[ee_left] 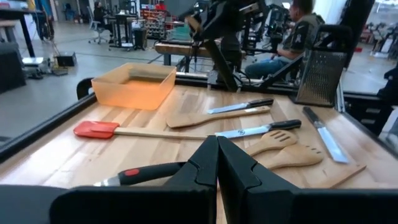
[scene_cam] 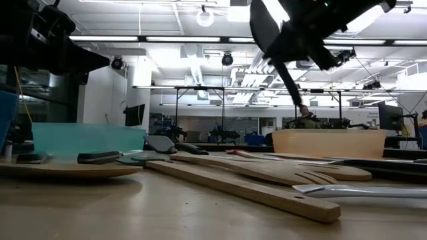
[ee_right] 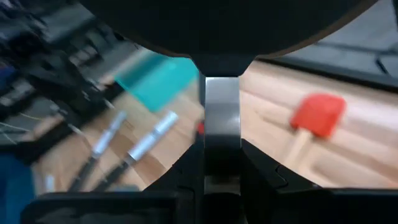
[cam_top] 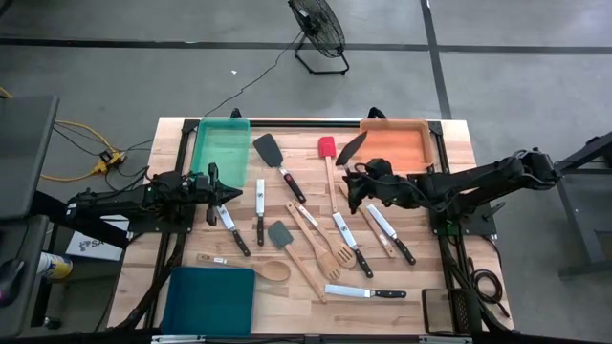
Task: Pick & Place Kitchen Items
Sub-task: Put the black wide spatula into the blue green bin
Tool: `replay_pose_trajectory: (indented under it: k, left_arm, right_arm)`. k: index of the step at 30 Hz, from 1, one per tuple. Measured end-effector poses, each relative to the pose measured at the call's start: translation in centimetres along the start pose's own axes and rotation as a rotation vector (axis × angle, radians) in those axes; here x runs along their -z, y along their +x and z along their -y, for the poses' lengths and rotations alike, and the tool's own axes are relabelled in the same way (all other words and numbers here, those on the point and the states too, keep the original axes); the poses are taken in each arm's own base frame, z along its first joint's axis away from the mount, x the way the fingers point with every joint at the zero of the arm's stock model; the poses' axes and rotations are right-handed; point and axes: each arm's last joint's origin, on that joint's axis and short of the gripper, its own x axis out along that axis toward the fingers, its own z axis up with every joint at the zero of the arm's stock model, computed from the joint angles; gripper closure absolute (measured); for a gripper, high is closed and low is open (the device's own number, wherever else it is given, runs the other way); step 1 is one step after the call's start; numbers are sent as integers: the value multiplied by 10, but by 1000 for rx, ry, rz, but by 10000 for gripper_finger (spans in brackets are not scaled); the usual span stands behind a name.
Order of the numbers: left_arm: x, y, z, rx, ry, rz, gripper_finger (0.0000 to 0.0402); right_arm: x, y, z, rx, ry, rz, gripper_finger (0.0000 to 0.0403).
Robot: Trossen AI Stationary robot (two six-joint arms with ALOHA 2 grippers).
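Right end effector [cam_top: 354, 179], centre-right of the high view, is clamped on a black spatula [cam_top: 351, 148] lifted beside the orange tray [cam_top: 395, 145]; its thin-edge grip could let it swing or drop.

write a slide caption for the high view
Right gripper lifts a spatula near the orange tray; left gripper waits shut.

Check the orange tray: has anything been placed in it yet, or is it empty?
Nothing lies inside the orange tray; its floor shows bare from above. The right gripper is shut on a black spatula, whose head overlaps the tray's edge.
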Motion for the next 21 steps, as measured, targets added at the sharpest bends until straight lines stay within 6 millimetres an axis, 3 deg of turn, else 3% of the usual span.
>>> replay_pose_trajectory:
  k: [5,8,17,21]
  left_arm:
    - [0,0,-1,-26,-56,2,400]
    - [0,0,-1,-44,-76,4,379]
    - [-2,0,-1,-39,-144,25,190]
    - [-6,1,0,-14,-184,55,135]
  right_arm:
    - [0,10,-9,-49,-50,58,340]
    - [3,16,-13,-69,-60,78,340]
    - [4,32,-26,-159,-44,191,340]
    - [1,42,-29,-241,-34,246,340]
